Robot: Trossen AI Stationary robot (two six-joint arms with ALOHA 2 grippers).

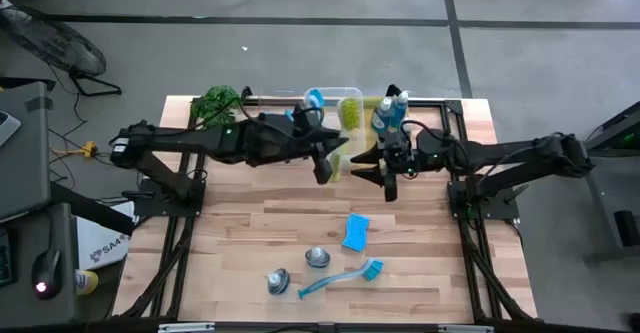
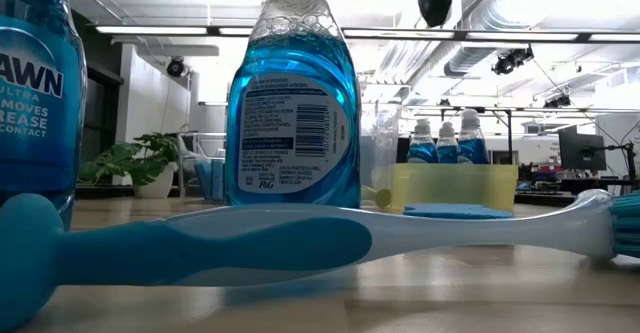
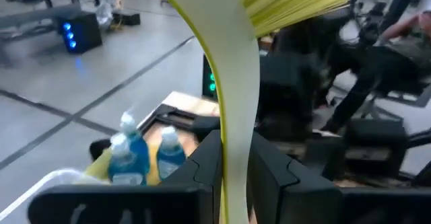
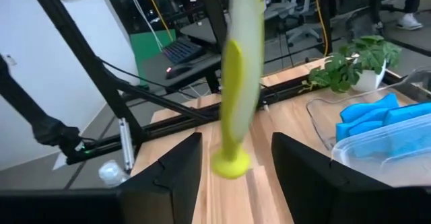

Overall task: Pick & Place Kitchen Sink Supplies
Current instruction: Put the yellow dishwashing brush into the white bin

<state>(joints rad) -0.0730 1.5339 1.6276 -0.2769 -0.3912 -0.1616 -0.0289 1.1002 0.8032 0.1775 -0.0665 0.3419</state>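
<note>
Floor (image 1: 300,43): grey, crossed by dark seams
Ceiling lights (image 2: 150,30): long bright strips
Ducts (image 2: 500,13): pale, overhead
Bench (image 1: 420,263): light wood planks

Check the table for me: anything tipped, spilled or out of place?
Nothing spilled. The left gripper holds the yellow-green long-handled dish brush in the air; the right gripper is open just short of its handle end. The blue dish brush lies flat beside two upright bottles.

Left bottle (image 2: 35,93) reads "AWN ULTRA"; middle bottle's (image 2: 293,103) label "P&G".
</note>
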